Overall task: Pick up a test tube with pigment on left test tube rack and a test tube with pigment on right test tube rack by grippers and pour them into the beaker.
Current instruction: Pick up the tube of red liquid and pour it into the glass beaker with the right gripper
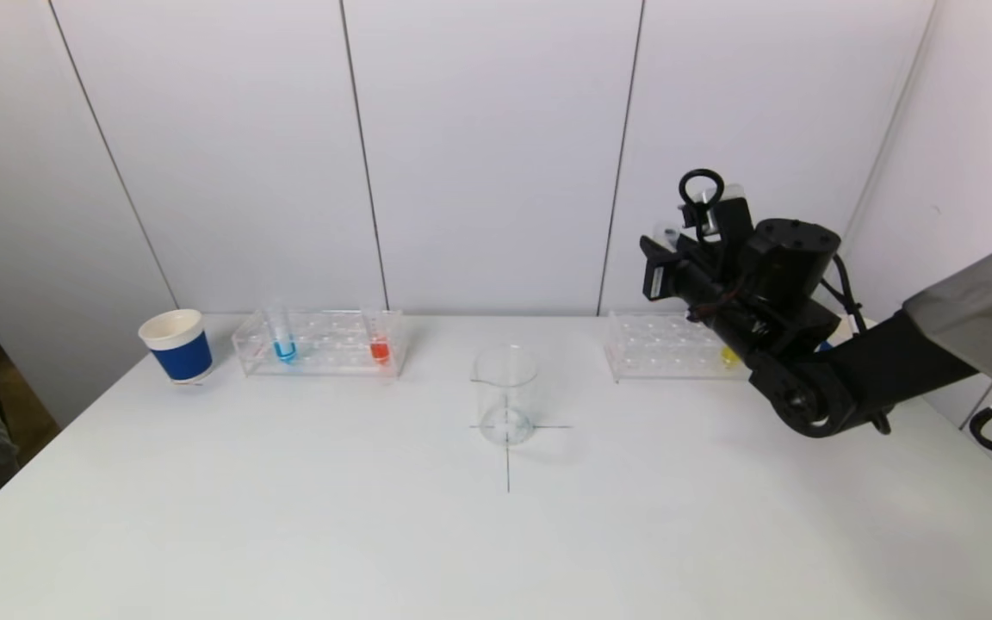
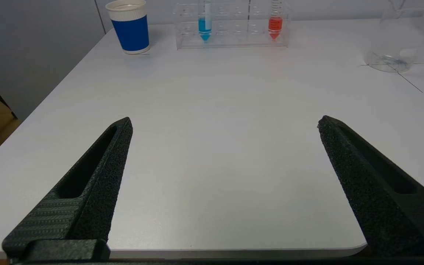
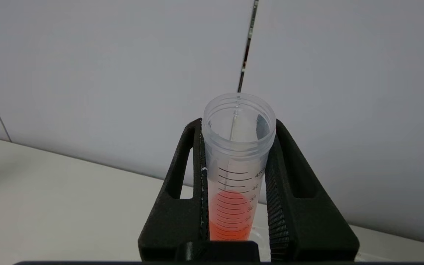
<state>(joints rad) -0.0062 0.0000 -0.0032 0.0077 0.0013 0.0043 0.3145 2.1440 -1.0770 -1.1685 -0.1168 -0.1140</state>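
A: So, from the head view, where does it stand?

B: The right gripper [image 1: 664,245] is raised above the clear plastic right test tube rack [image 1: 668,346], near the back of the white table [image 1: 375,534]. The round clear glass beaker [image 1: 506,393] stands on the cross mark at the centre, seemingly with no pigment in it. The clear left test tube rack [image 1: 321,343] has the blue-filled test tube [image 1: 282,337] and the red-filled test tube [image 1: 378,340] upright in it, beside a blue and white paper cup [image 1: 176,345].

A: And the left wrist view?

B: The left gripper [image 2: 225,123] hangs high over bare table, well apart from its rack, fingers spread wide and holding nothing.

A: The right wrist view?

B: There the gripper is clamped on a clear graduated tube of orange-red pigment [image 3: 236,173], mouth uncapped, upright.

A: So, progress?

B: I'd judge one pick is done. The left pick and both pours are left.
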